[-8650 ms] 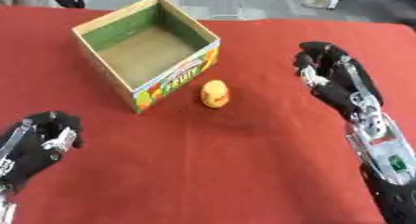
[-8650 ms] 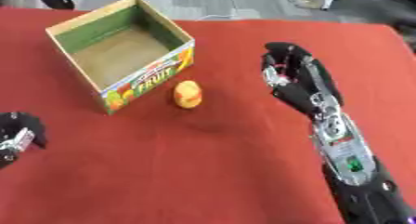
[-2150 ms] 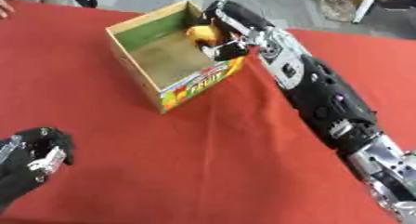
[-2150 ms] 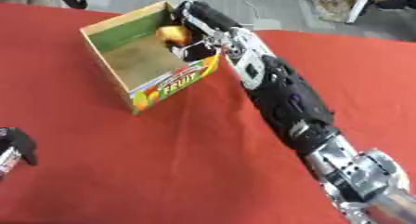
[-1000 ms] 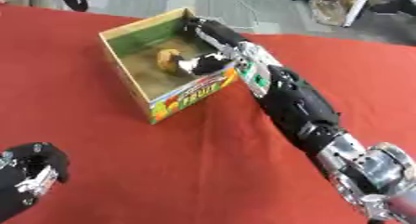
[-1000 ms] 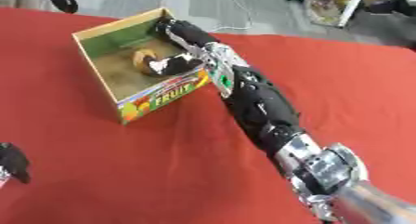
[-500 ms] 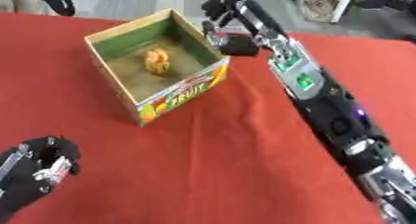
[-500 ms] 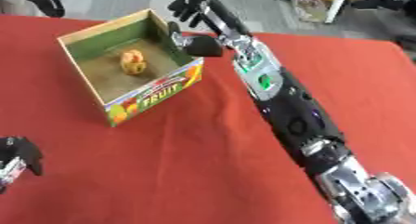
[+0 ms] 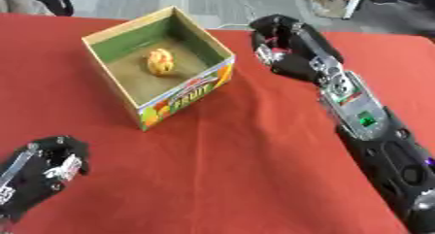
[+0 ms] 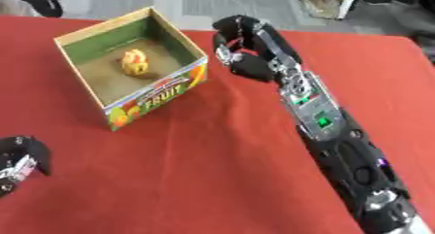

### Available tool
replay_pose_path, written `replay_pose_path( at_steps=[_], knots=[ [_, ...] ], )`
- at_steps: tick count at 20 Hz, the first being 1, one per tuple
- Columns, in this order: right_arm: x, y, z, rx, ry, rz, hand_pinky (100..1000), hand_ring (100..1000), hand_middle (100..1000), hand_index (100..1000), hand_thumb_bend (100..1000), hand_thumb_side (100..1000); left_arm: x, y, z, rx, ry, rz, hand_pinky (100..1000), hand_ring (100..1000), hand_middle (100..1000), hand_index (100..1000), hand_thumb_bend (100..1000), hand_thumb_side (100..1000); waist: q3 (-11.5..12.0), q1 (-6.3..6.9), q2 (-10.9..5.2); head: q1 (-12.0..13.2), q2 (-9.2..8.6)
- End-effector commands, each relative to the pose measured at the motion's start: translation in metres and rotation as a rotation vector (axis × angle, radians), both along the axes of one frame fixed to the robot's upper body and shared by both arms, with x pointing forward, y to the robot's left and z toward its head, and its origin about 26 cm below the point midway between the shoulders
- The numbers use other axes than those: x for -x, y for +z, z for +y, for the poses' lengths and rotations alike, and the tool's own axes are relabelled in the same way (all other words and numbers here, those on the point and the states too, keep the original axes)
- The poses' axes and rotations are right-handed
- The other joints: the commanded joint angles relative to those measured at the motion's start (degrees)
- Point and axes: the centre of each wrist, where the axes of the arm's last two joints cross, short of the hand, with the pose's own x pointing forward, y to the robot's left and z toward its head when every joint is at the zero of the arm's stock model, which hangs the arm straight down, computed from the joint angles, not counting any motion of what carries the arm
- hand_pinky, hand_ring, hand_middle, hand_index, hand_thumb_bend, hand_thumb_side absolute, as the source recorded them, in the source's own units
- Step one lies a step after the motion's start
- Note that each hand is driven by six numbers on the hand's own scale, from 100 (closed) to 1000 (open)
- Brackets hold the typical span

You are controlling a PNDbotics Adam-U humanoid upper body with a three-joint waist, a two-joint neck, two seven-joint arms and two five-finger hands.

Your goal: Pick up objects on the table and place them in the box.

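Cardboard box holding rounded orange object, right hand curled, empty, withdrawn to 3 o'clock, left hand curled at 7 o'clock.

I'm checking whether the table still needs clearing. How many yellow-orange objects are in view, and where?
1. The yellow-orange object lies on the floor of the box, near its far side. None shows on the red tablecloth, though the right arm covers part of it.

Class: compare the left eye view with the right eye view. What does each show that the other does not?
Only the left eye view shows most of the left hand, fingers curled, at the lower left. The right eye view shows more of the table's right edge; it cuts that hand to a sliver. Both show the box with the yellow-orange object inside, the empty right hand beside it, and the red tablecloth.
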Motion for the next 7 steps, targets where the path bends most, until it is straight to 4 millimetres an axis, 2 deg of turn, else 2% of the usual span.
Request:
replay_pose_path(
  at_steps=[1, 7],
  knots=[
    [0.009, 0.009, -0.002, -0.042, -0.011, -0.033, 587, 655, 609, 755, 100, 385, 0.001, 0.009, 0.004, -0.012, 0.012, -0.032, 514, 477, 493, 515, 153, 371, -0.5, 0.36, -0.79, 0.5, 0.77],
    [0.021, -0.009, -0.005, -0.092, -0.045, -0.001, 585, 651, 604, 748, 100, 397, 0.002, 0.009, 0.005, -0.010, 0.014, -0.033, 516, 504, 530, 537, 147, 369, -1.0, 0.25, -0.92, 2.0, 1.60]
  ],
)
